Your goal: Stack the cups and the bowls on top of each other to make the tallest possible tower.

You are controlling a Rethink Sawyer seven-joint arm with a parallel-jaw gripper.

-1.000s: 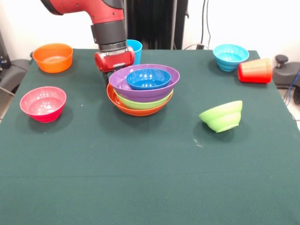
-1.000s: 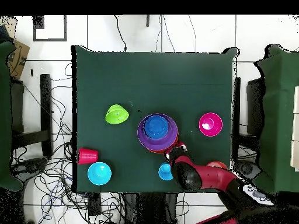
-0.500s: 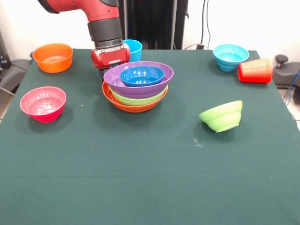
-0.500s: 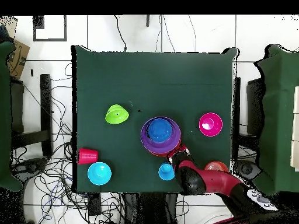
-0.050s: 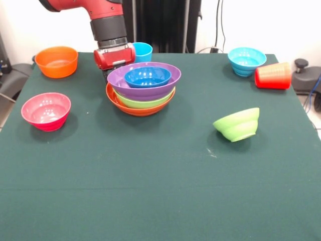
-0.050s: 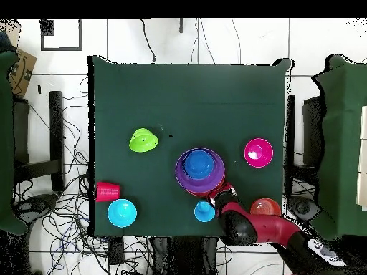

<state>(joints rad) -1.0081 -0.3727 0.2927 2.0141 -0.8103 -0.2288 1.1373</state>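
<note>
Right, the tower (image 5: 141,89) sits a little left of centre in the upper half of the front view: a wide orange bowl (image 5: 131,107) at the bottom, a lime green one (image 5: 145,103) nested in it, the big purple bowl (image 5: 144,86) over those, and a small dark blue bowl (image 5: 147,76) sitting inside the purple. The gripper (image 5: 108,75) is down at the pile's upper-left side, pressed close against the rims, but its fingers are hidden behind the bowls, so I cannot tell whether they are spread, closed, or pinching an edge. My guess is that the step in hand is handling the whole stack from its rim, perhaps shifting it, though that is only a reading. Just behind the gripper stands the light blue cup (image 5: 143,51), upright. Further out, the small orange bowl (image 5: 56,61) is in the upper left, the magenta-red bowl (image 5: 46,111) at the left edge, the light blue bowl (image 5: 246,61) in the upper right with the red cup (image 5: 273,76) lying on its side beside it, and the small lime green bowl (image 5: 236,124) tipped over at the right of centre. The next move, as I judge it, calls for adding one of those loose pieces, and the tipped green bowl would need righting first.
</note>
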